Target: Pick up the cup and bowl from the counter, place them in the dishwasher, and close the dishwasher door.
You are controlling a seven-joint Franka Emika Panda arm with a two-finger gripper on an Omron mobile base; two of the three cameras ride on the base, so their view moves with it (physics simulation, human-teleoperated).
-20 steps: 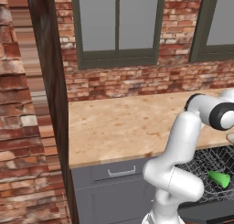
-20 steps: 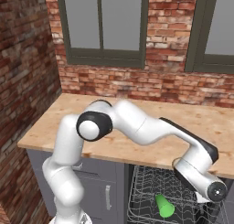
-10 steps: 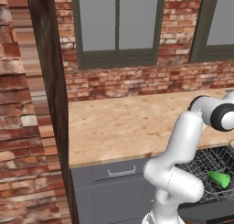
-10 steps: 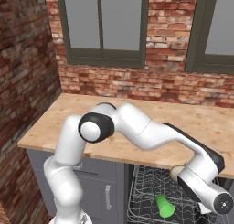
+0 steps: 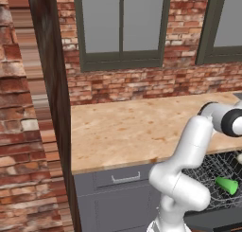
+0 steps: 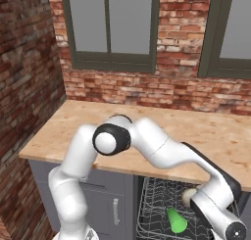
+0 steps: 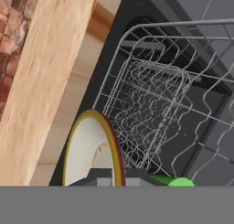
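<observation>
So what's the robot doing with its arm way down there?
It's loading the dishwasher. The green cup already lies in the wire rack. Now the gripper is shut on the rim of the bowl and holds it on edge over the rack, just under the counter. The bowl isn't set down yet, and the dishwasher is open, so the door is not yet closed.

In the hand view the cup [image 7: 176, 182] is only a green sliver, and the bowl [image 7: 89, 150] is cut off at its lower part. In the right base view the arm hides most of the bowl [image 6: 188, 196]. The left base view's right edge crops the dishwasher [image 5: 222, 172] rack.
</observation>
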